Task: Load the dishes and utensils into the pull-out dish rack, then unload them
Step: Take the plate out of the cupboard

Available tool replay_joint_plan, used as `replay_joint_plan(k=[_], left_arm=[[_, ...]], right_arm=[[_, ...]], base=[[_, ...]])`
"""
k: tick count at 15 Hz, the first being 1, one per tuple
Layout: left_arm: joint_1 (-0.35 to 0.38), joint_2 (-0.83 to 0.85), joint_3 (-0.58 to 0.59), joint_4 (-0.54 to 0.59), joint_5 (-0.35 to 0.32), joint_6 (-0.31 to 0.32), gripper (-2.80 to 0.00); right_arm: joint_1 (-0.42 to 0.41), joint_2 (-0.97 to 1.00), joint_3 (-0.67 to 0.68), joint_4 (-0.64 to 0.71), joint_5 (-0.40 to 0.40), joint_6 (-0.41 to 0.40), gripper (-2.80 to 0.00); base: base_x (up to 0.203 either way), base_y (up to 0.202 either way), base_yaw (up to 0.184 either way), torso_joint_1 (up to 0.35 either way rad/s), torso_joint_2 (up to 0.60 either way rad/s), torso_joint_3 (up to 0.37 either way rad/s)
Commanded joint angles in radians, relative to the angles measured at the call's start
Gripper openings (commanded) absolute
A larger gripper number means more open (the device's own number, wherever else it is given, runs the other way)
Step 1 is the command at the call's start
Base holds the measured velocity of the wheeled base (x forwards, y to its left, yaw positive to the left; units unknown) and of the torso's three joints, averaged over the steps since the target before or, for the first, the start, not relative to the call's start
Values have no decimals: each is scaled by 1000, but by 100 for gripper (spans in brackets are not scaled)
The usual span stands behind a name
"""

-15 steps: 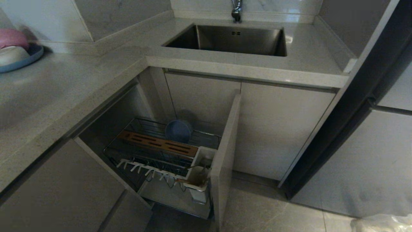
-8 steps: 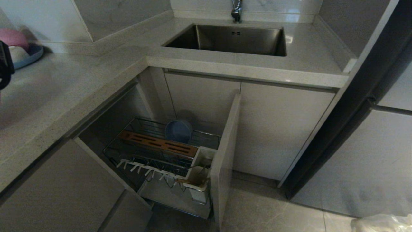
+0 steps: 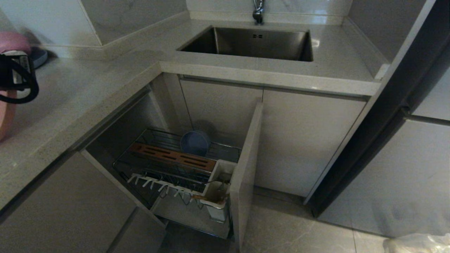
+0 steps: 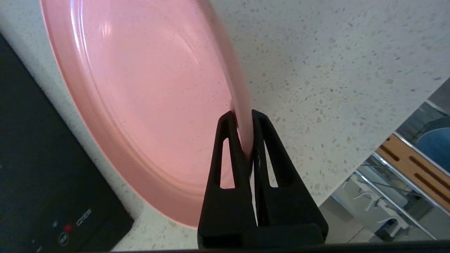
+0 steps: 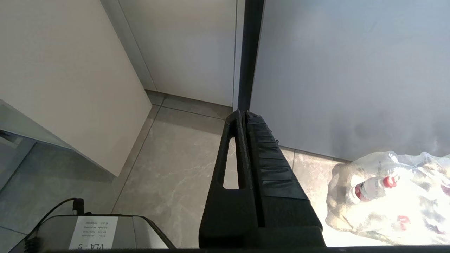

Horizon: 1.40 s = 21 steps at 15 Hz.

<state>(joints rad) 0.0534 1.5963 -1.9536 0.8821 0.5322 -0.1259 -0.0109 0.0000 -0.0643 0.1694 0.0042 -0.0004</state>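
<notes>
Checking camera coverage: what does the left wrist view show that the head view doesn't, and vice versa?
Left wrist only: the left gripper, its fingers shut on the rim of the pink plate, over the speckled counter.
Head only: the sink, the cabinet-front panel and white utensil cups.
Both: the plate, the wooden strip and the blue-grey bowl in the rack.

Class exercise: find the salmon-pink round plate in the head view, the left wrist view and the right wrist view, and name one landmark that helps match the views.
Head view: salmon-pink round plate at the far left edge, mostly cut off.
Left wrist view: fills the upper left, its rim clamped in the left gripper.
Right wrist view: not in it.
Shared landmark: the slotted brown wooden strip of the dish rack, also in the left wrist view.
</notes>
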Motion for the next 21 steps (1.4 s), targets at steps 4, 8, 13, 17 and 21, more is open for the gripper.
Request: replay_joint_plan(k=[4,8,13,17,21], left_arm=[[0,65,0,5,54,54,-280],[-14,88,1,12,74,84,-280],[-36,122,1,14,74,79,-280],[-40,129,2,15,74,77,-280],[-38,126,1,14,81,77,0]], right_arm=[[0,0,0,1,0,0,-280],[0,0,0,1,0,-1,-280],[0,0,0,1,0,-1,-280],[0,0,0,1,0,-1,-280],[0,0,0,1,0,0,-280]], base=[[0,0,0,0,0,0],[0,0,0,0,0,0],[0,0,0,0,0,0],[0,0,0,0,0,0],[0,0,0,0,0,0]])
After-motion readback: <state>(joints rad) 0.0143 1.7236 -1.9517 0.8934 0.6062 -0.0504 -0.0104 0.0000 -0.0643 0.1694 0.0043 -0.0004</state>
